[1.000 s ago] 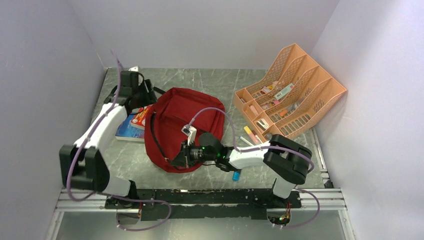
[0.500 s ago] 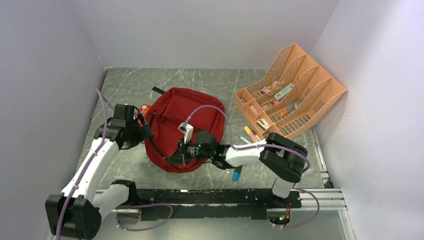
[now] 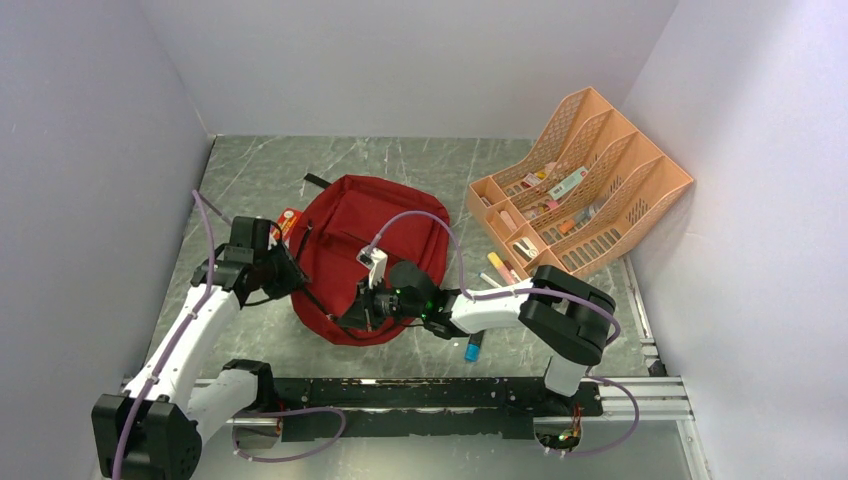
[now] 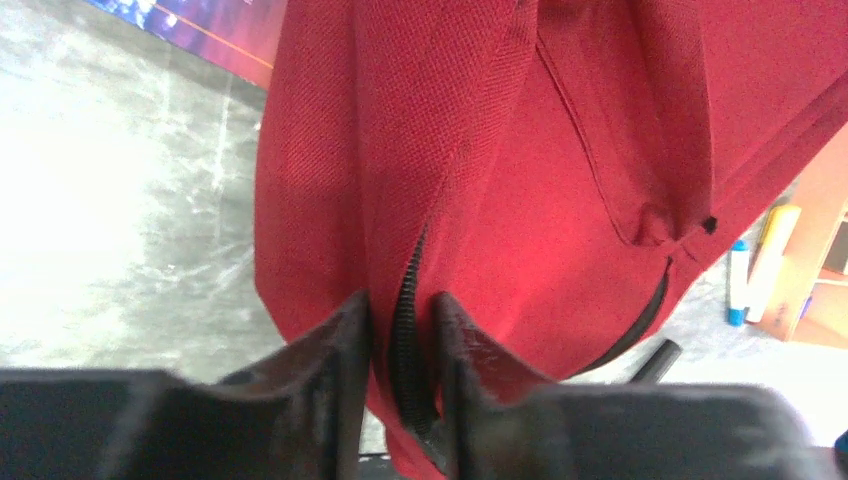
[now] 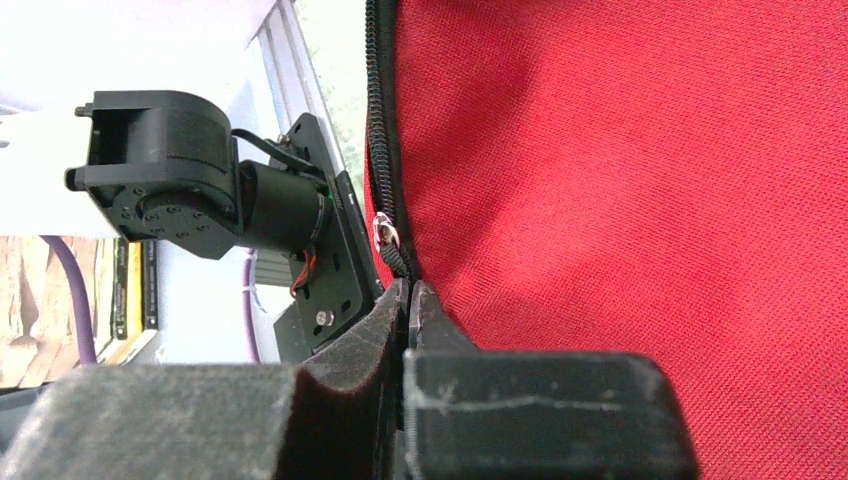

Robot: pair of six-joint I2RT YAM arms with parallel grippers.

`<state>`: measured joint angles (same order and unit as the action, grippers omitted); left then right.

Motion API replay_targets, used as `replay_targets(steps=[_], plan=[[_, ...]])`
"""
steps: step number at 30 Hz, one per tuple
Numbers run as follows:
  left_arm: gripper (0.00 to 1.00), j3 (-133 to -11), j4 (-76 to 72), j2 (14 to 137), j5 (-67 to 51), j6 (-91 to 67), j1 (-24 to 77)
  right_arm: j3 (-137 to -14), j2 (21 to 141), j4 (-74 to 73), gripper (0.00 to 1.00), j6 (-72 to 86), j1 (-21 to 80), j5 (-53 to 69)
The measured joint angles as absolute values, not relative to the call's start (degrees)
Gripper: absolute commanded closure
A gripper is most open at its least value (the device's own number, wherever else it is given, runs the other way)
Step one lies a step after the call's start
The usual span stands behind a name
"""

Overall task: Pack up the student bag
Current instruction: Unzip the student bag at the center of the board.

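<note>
The student bag (image 3: 365, 240) is a dark-red backpack lying flat mid-table. It fills the left wrist view (image 4: 520, 150) and the right wrist view (image 5: 620, 180). My left gripper (image 3: 288, 273) is at the bag's left edge. In its own view (image 4: 400, 305) the jaws are closed on the black zipper strip (image 4: 408, 290) and the seam fabric. My right gripper (image 3: 352, 314) is at the bag's near edge, shut (image 5: 408, 292) on the tab below the zipper slider (image 5: 386, 236).
A peach mesh desk organiser (image 3: 585, 185) holding small stationery stands at the back right. Markers (image 3: 500, 268) and a blue-capped pen (image 3: 472, 349) lie right of the bag. A book (image 3: 288, 220) pokes out from under the bag's left side, also in the left wrist view (image 4: 200, 20).
My left arm swung from the far left corner back to the bag's left edge and closed on the zipper seam. The book is now mostly covered. My right gripper stayed put.
</note>
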<state>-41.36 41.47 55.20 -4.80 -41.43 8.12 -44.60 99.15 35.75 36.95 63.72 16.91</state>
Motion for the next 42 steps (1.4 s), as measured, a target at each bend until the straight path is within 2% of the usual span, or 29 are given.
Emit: replay_targets(steps=[3, 4, 13, 26, 35, 42], plan=[[0.92, -40.21, 40.49, 55.55, -6.52, -41.15, 8.27, -44.60, 99.13, 35.24, 1.00, 36.75, 63.72, 16.69], [0.95, -40.16, 40.38, 55.79, -6.83, -40.99, 8.32, -44.60, 99.11, 35.05, 1.00, 36.64, 63.72, 16.62], [0.95, -41.87, 39.51, 58.08, -7.07, -39.40, 8.36, -46.41, 98.08, 30.61, 1.00, 36.18, 63.72, 18.87], [0.95, -53.12, 38.48, 71.48, -6.44, -35.07, 8.12, -48.31, 95.79, 24.45, 1.00, 35.86, 63.02, 23.70], [0.95, -57.49, 38.59, 76.16, -5.08, -30.68, 4.21, -43.70, 88.99, 18.70, 1.00, 32.86, 62.98, 20.36], [0.95, -59.51, 38.85, 79.42, -5.56, -27.44, 1.06, -42.50, 84.86, 10.66, 1.00, 26.87, 62.43, 12.78]])
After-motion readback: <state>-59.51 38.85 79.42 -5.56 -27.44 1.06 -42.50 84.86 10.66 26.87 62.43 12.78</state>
